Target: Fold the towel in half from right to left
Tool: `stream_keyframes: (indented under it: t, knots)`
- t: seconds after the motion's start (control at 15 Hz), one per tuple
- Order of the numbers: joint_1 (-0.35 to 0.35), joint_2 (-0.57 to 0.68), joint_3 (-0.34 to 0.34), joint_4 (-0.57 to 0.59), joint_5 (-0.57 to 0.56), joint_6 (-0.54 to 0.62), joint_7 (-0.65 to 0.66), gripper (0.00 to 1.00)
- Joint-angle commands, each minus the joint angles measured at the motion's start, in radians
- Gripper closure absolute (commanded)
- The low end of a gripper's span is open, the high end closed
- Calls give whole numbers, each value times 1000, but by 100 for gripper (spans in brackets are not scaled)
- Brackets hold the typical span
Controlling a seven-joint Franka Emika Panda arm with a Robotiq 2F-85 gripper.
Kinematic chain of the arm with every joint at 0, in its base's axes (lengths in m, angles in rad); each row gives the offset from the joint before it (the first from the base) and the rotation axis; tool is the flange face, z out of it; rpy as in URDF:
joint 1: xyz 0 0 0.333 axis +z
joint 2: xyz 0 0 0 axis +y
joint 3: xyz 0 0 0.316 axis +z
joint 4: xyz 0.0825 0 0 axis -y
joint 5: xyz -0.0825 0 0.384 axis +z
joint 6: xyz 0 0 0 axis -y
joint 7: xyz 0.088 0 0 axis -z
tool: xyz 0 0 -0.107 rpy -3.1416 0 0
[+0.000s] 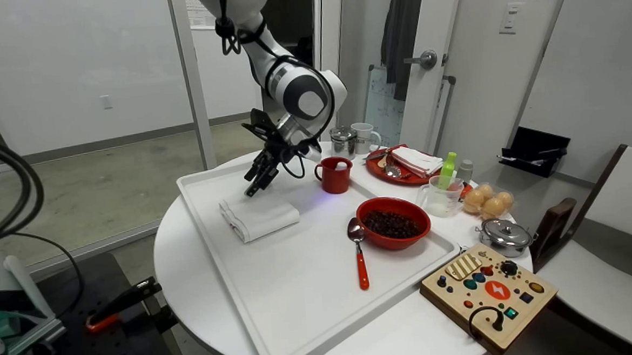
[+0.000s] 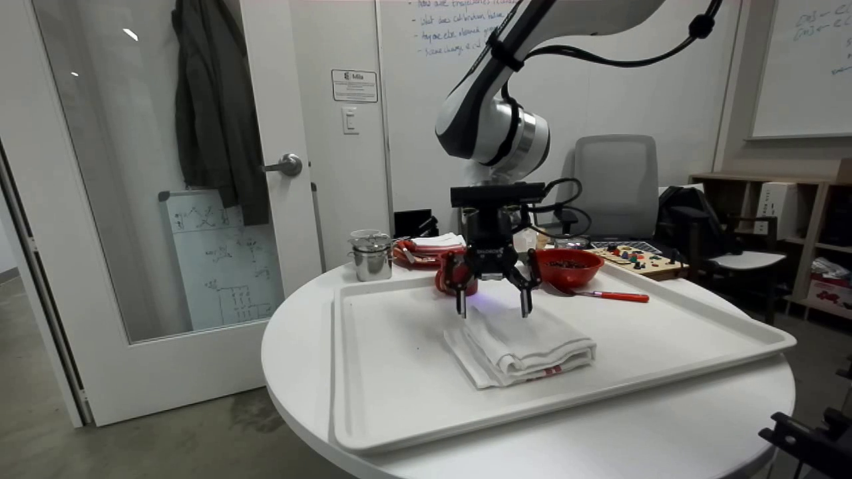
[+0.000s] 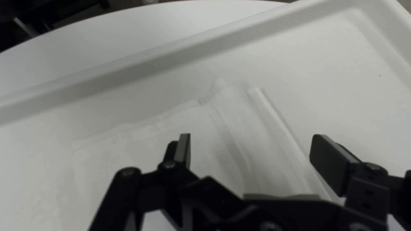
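Note:
The white towel lies folded in layers on the white tray, in both exterior views (image 1: 261, 215) (image 2: 539, 339). Its layered edge shows a small red stripe in an exterior view. In the wrist view the towel (image 3: 208, 138) has soft creases and a straight fold along its right side. My gripper is open and empty in both exterior views (image 1: 250, 185) (image 2: 493, 313), with its fingertips at the towel's far part. In the wrist view the gripper (image 3: 252, 146) has one finger over the cloth and one just beyond its right fold. Whether the fingertips touch the cloth is unclear.
The tray (image 1: 296, 319) has a raised rim. On or beside it are a red mug (image 1: 336, 179), a red bowl (image 1: 395, 242) of dark beans and a red-handled spoon (image 1: 362, 267). A red plate (image 1: 375, 169), metal pots and a wooden button board (image 1: 490, 293) stand around it.

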Motion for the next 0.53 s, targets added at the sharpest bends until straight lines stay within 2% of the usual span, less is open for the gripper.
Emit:
stream_keyframes:
  t: [0.0,0.33,0.47]
  knots:
    - [45,-157,-13,-174,-51,-10,7,0]
    - [87,-366,-11,-374,-135,-39,10,0]
    - [106,-454,-17,-448,-249,-18,6,0]
